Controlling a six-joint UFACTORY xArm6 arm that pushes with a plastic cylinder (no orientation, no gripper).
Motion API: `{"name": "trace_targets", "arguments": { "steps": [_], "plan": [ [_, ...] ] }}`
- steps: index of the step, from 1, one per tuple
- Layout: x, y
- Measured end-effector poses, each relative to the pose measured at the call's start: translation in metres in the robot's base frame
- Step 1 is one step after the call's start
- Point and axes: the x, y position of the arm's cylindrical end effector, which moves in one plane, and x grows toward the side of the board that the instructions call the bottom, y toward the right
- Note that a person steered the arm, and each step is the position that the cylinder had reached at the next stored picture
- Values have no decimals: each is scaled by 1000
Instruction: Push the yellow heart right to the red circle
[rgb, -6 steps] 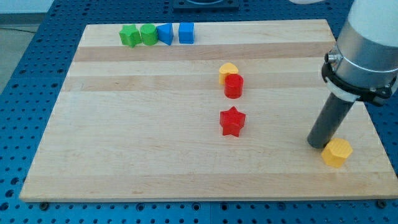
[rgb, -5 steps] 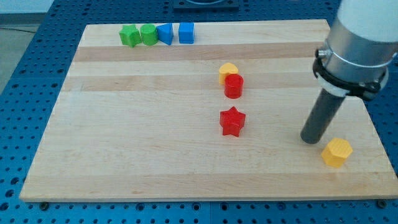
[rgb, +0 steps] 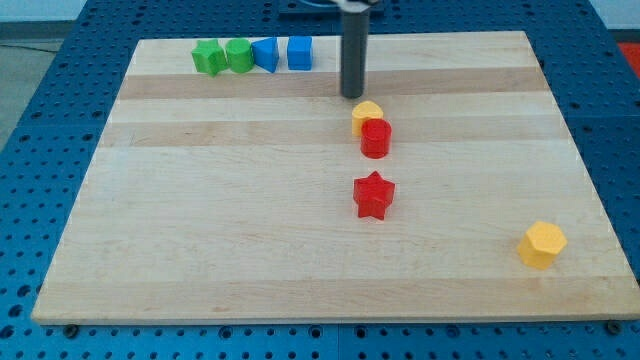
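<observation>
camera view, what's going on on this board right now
A robot arm's dark rod is working a wooden board of coloured blocks. My tip sits just above and slightly left of the yellow heart, close to it, though contact is unclear. The heart already sits against the top of the red circle. A red star lies below them, a yellow hexagon is at the lower right, and two green and two blue blocks line the top edge.

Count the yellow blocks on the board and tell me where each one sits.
2. The yellow heart lies near the board's middle, touching the red circle just below it, with my tip just above-left. The yellow hexagon sits near the bottom-right corner. None seem hidden.
</observation>
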Motion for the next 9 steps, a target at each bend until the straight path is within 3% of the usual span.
{"name": "trace_targets", "arguments": {
  "steps": [1,9],
  "plan": [
    [34,-4],
    [49,135]
  ]
}}
